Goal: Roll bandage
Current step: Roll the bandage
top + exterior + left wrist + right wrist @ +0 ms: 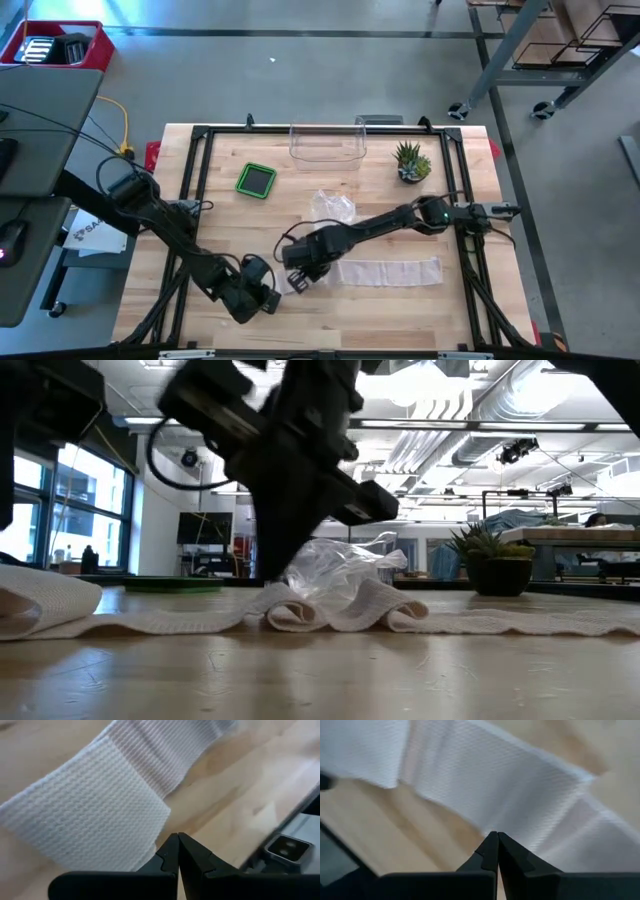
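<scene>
A long white woven bandage (385,272) lies flat along the table's near half. Its left part is bunched into low folds (330,610). My right gripper (298,280) is shut and points steeply down over that bunched left part (510,790). My left gripper (268,297) is shut too. It stands just off the bandage's left end (90,820), with its fingertips (177,839) over bare wood beside the end's edge. My right gripper comes down from above with shut fingers onto the bunched left part of the bandage (268,588), which lies slack on the table. Whether the tips touch the cloth or hover just over it, I cannot tell. My left gripper's shut tips stand next to the bandage's end; I cannot tell whether they touch it.
A crumpled clear plastic wrapper (333,207) lies just behind the bandage. Farther back are a green-rimmed square (257,180), a clear box (327,145) and a small potted plant (412,162). A black frame (200,135) borders the wooden top.
</scene>
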Robot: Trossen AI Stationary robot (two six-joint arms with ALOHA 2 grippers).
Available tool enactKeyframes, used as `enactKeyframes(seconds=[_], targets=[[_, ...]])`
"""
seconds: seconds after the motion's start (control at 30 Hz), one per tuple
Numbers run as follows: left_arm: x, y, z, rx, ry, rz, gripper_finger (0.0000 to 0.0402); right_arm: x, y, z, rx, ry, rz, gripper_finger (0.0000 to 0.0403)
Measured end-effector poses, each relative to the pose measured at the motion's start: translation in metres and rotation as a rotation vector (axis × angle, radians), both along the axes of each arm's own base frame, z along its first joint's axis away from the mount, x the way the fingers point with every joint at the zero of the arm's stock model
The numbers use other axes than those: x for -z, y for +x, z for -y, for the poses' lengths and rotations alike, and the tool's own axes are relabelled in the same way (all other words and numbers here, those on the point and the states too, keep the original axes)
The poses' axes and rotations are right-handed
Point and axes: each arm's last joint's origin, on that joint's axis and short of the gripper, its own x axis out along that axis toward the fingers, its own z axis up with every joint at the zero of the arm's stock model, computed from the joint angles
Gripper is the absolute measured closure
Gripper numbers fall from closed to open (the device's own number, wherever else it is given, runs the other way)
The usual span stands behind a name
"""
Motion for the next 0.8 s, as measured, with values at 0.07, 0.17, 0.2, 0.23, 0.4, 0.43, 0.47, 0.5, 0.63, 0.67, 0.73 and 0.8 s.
enactKeyframes(seconds=[0.07, 0.17, 0.2, 0.23, 0.4, 0.43, 0.47, 0.5, 0.63, 0.67, 0.73, 0.8], targets=[[0.005, 0.001, 0.001, -0.013, -0.002, -0.013, 0.0401, 0.0, 0.002, -0.007, 0.012, 0.007, 0.03, 0.0403], [0.007, 0.002, 0.002, -0.034, -0.011, -0.016, 0.0401, -0.002, 0.007, -0.011, 0.046, 0.009, 0.089, 0.0403], [0.008, 0.002, 0.002, -0.036, -0.009, -0.018, 0.0401, -0.003, 0.009, -0.01, 0.051, 0.017, 0.114, 0.0403], [0.009, 0.002, 0.002, -0.037, -0.006, -0.019, 0.0401, -0.004, 0.012, -0.009, 0.055, 0.021, 0.135, 0.0403], [0.015, 0.002, 0.001, -0.036, 0.015, -0.049, 0.0401, 0.011, 0.017, -0.005, 0.067, 0.026, 0.125, 0.0403], [0.018, 0.002, 0.001, -0.035, 0.021, -0.059, 0.0401, 0.016, 0.019, -0.005, 0.063, 0.038, 0.124, 0.0403], [0.02, 0.002, 0.001, -0.035, 0.026, -0.067, 0.0401, 0.02, 0.02, -0.006, 0.059, 0.049, 0.123, 0.0403], [0.021, 0.002, 0.001, -0.033, 0.025, -0.075, 0.0401, 0.023, 0.021, -0.007, 0.057, 0.055, 0.122, 0.0403], [0.027, 0.0, 0.002, -0.021, 0.023, -0.138, 0.0402, 0.028, 0.019, -0.005, 0.072, 0.045, 0.081, 0.0403], [0.028, -0.004, 0.001, -0.028, 0.037, -0.158, 0.0402, 0.029, 0.017, -0.003, 0.068, 0.032, 0.06, 0.0403], [0.029, -0.013, 0.001, -0.038, 0.071, -0.207, 0.0401, 0.03, 0.013, -0.002, 0.055, 0.017, 0.021, 0.0403], [0.026, -0.023, 0.0, -0.036, 0.102, -0.263, 0.0401, 0.03, 0.009, -0.001, 0.038, 0.0, -0.016, 0.0403]])
